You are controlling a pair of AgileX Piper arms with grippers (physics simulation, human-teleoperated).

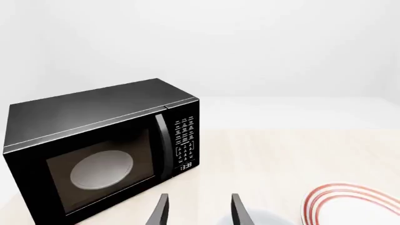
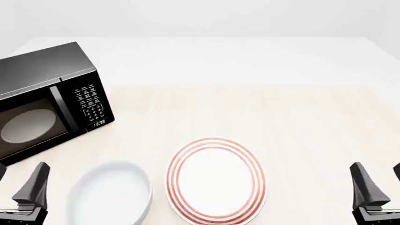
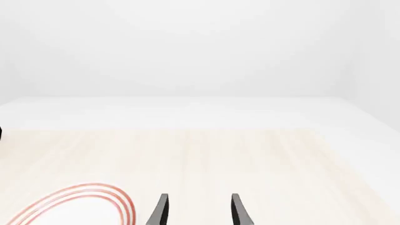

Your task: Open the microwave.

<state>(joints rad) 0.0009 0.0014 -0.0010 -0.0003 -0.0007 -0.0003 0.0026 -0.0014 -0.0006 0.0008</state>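
Observation:
The black microwave [image 2: 47,101] stands at the table's far left, turned slightly toward the middle. Its dark window door is closed, and the round light-grey turntable [image 1: 103,168] shows through the glass. The vertical bar handle [image 1: 164,145] runs between the window and the white-labelled keypad [image 1: 185,136], with the clock below it. My left gripper [image 2: 18,180] hovers near the front edge, short of the microwave's front, open and empty; its fingers [image 1: 161,212] point toward the handle side. My right gripper [image 2: 379,180] is at the front right, open and empty, far from the microwave.
A pale bowl [image 2: 112,197] lies just right of the left gripper. A white plate with red rings [image 2: 216,178] sits at the front centre, also seen as the plate [image 3: 75,206] in the right wrist view. The wooden tabletop [image 2: 281,112] stretches to the right.

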